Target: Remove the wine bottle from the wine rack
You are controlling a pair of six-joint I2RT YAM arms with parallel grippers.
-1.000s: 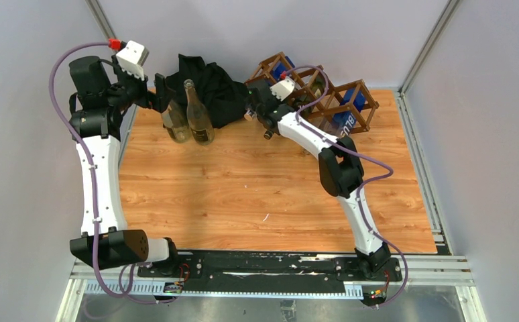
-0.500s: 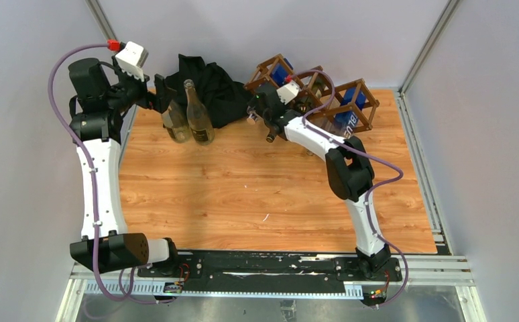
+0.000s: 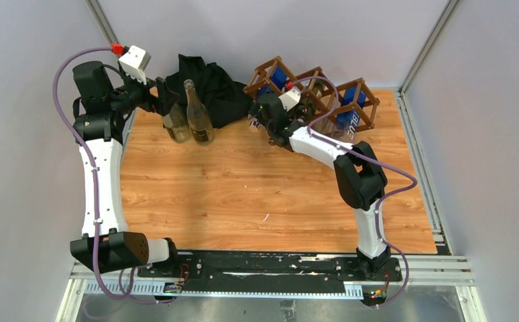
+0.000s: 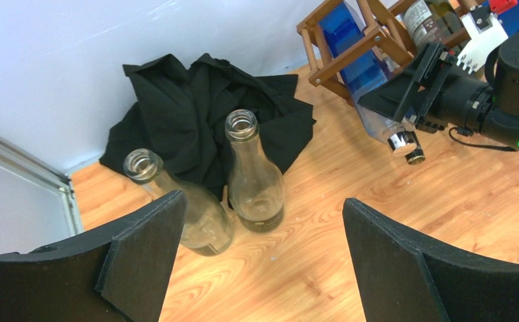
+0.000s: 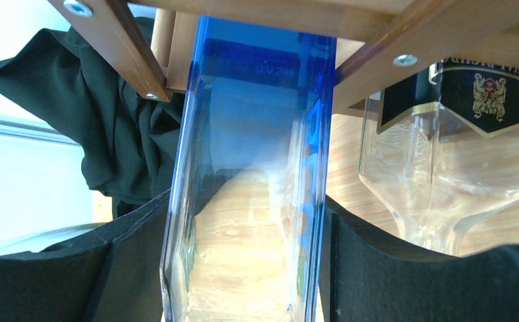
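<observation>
The task is under way but not done. The blue wine bottle (image 5: pixel 250 121) sits in the left cell of the wine rack (image 3: pixel 317 90), at the far side of the bench (image 3: pixel 243 194). Its body is between the sticks and its neck slants out and down toward the near side. The right gripper (image 5: pixel 250 208) is clenched on it just below the rack, a finger pressed to each side of the glass (the wrist view shows no gap on either side). What is left, by my reading, is to draw the bottle clear of the cell and set it down. A clear bottle with a dark label (image 5: pixel 444 168) lies in the next cell to the right. The left gripper (image 4: pixel 263 201) hangs released and holds nothing, at the far left above two empty bottles (image 4: pixel 253 174) that stand by a black cloth (image 4: pixel 196 107).
</observation>
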